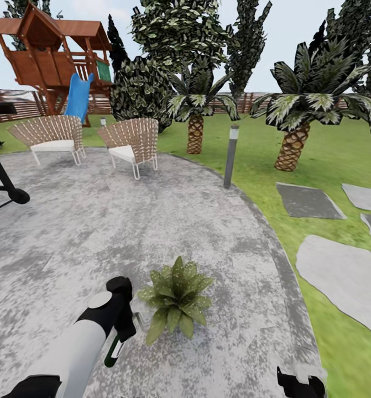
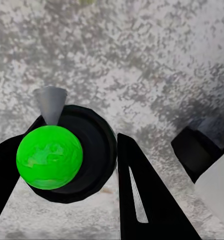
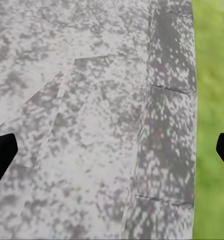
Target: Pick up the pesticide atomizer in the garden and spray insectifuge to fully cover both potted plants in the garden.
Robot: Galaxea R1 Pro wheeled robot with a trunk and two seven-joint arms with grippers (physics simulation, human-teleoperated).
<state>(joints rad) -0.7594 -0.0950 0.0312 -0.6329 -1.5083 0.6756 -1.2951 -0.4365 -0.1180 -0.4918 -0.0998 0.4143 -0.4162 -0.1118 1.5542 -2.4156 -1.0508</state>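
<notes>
Left gripper [image 1: 120,327], jaws closed on the atomizer [image 2: 67,152], holds it just beside the plant [image 1: 177,298] on the patio [image 1: 97,232], apparently positioned to spray the leaves, while the right gripper [image 1: 300,385] hangs idle, jaws wide.

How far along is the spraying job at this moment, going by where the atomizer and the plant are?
Done: the pesticide atomizer is picked up, sitting between the left gripper jaws. In hand: the left arm holds it low beside one potted plant on the stone patio; no spray is visible, so coverage cannot be judged. Left: spraying this plant, then the second plant. The right gripper is open over the patio edge.
</notes>
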